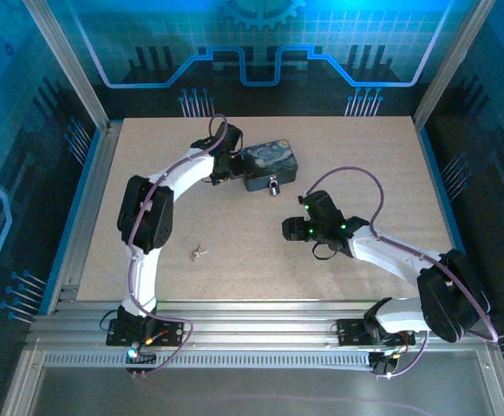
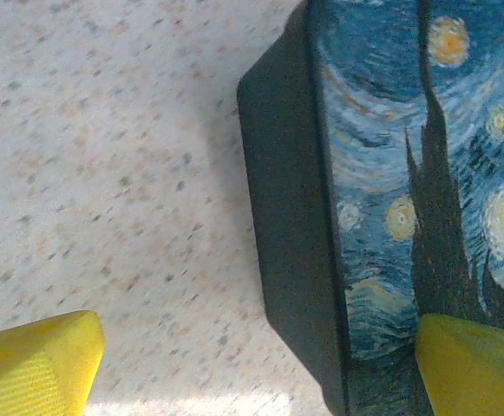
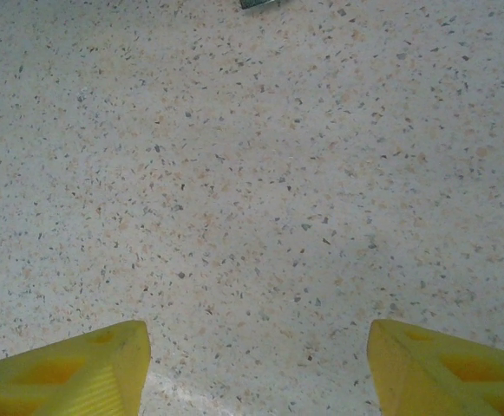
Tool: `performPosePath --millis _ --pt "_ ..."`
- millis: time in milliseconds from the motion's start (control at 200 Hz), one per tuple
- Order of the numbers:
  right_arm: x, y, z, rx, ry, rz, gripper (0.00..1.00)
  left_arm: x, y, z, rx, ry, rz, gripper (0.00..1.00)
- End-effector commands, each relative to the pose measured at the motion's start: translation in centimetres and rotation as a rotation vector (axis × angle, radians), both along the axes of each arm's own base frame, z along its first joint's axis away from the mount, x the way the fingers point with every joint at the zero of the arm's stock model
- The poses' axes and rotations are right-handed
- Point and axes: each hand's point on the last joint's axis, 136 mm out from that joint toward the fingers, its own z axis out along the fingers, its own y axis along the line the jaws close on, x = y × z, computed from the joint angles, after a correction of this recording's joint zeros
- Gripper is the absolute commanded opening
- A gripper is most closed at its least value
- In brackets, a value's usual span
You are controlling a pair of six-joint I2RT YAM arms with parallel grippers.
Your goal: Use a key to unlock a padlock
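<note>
The padlock is a tiny dark and silvery lump at the front face of the dark-blue painted tin. The key lies alone on the table, pale and thin, left of centre. My left gripper sits at the tin's left end. In the left wrist view it is open, with the tin's corner between the yellow fingers; the right finger hangs over the lid. My right gripper hovers mid-table, below and right of the padlock, and stands open over bare tabletop.
The speckled table is bounded by aluminium rails and posts at the front and sides. A small dark scrap shows at the top edge of the right wrist view; I cannot tell what it is.
</note>
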Motion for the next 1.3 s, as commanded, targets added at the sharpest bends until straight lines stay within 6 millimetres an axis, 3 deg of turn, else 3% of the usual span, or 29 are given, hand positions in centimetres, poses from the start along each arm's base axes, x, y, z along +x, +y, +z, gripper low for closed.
performPosePath --millis 0,395,590,745,920,1126,1291 --pt "-0.4 0.0 1.4 0.001 -0.023 -0.009 0.68 -2.8 2.8 -0.5 0.092 0.05 0.004 0.93" --pt "-0.9 -1.1 2.1 0.005 -0.068 -0.035 0.68 -9.2 6.1 0.1 0.094 0.049 0.092 0.93" --pt "-1.0 -1.0 2.0 0.002 -0.059 -0.029 0.68 -10.6 6.6 1.9 0.058 0.014 0.126 0.93" --pt "-1.2 -1.0 2.0 0.014 -0.06 -0.034 0.68 -9.8 6.0 3.5 0.015 -0.023 0.14 0.95" --pt "-1.4 -1.1 1.9 0.012 -0.056 -0.034 0.68 -7.3 3.9 4.6 -0.047 -0.06 0.094 0.93" --pt "-1.4 -0.8 2.0 0.012 -0.05 -0.024 0.68 -4.8 4.1 3.0 0.039 -0.048 0.084 0.87" --pt "-1.4 -0.7 1.9 0.009 -0.048 -0.021 0.68 -4.3 5.0 1.4 0.115 -0.034 0.078 0.81"
